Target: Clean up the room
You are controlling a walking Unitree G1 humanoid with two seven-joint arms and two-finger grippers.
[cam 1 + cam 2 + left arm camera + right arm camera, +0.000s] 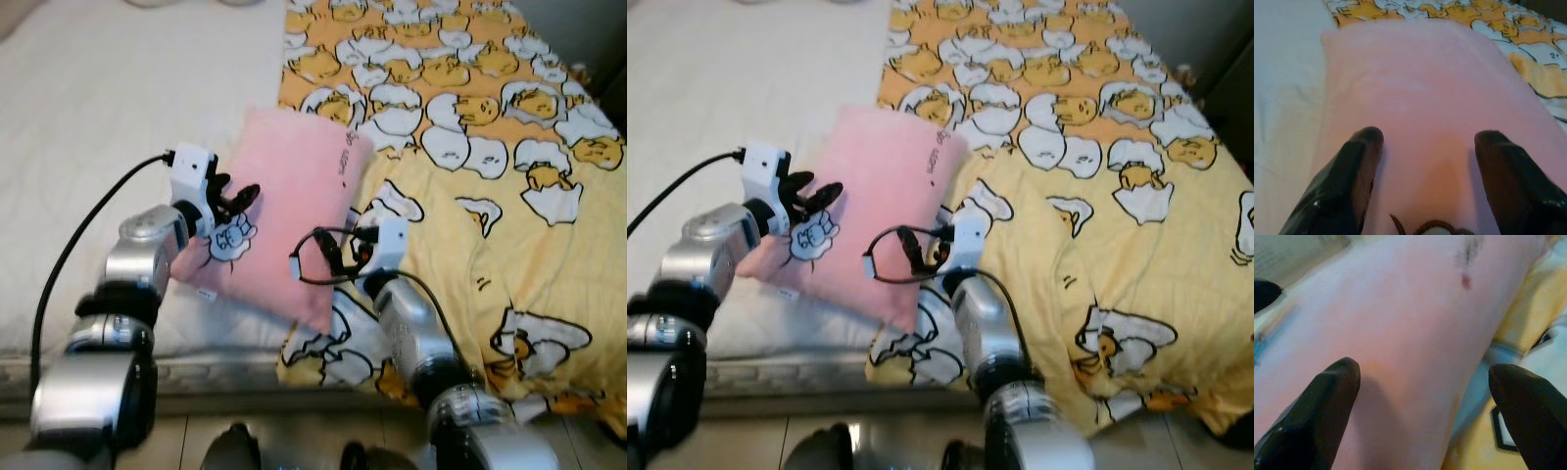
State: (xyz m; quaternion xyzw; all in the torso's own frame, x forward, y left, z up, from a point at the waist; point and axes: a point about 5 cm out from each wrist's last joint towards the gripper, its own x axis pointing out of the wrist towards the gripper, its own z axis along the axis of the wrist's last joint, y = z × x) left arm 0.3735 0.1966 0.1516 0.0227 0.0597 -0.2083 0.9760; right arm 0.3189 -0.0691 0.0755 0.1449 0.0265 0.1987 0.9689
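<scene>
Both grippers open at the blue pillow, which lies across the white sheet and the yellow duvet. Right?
Not quite: the pillow is pink, as the left eye view shows. The rest holds: left gripper and right gripper are open at it, and it lies across the white sheet and the yellow duvet.

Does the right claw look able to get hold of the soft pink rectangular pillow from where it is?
Probably yes. The right claw is open at the pink pillow's right edge, fingers straddling the fabric, with nothing between them.
</scene>
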